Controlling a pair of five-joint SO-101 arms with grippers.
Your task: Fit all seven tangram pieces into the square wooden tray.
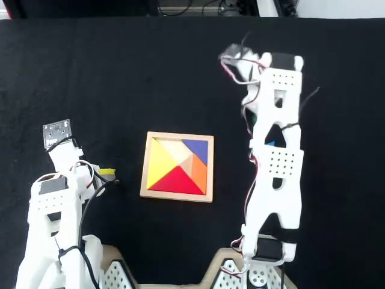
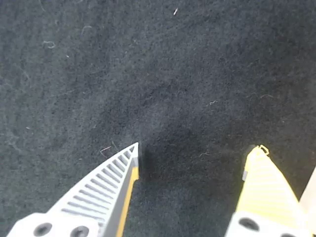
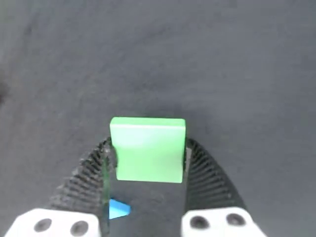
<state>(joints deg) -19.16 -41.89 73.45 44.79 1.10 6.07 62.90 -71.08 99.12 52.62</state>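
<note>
1. A black cloth (image 1: pixel 120 78) covers the whole table, flecked with pale lint and stray fibres where the left wrist view sees it close up.
2. Past the far edge of the cloth is a thin strip of the room: dark gear with cables (image 1: pixel 201 7) in the middle and a pale surface (image 1: pixel 340 7) at the far right.
3. The wooden tray (image 1: pixel 144 171) lies flat near the middle of the table, between the two arms and touched by neither.
4. In the tray, a yellow triangle (image 1: pixel 157 165) fills the left side and a red triangle (image 1: pixel 177 182) the near side. An orange piece (image 1: pixel 200 171) lies along the right and a dark blue piece (image 1: pixel 198 149) in the far right corner.
5. The remaining patch (image 1: pixel 179 153) is pale wood colour. I can't tell whether it is bare tray floor or pieces.
6. The left gripper (image 2: pixel 196 147) sits near the tray's left side, fingers spread wide over bare cloth with nothing between them.
7. The right arm (image 1: pixel 278 174) stretches from the near edge toward the far side, to the right of the tray.
8. The right gripper (image 3: pixel 148 144) is clamped on a green square (image 3: pixel 148 150), one finger against each side.
9. A small blue piece (image 3: pixel 118 209) lies on the cloth under that arm, just beside the gripper and well to the right of the tray.
</note>
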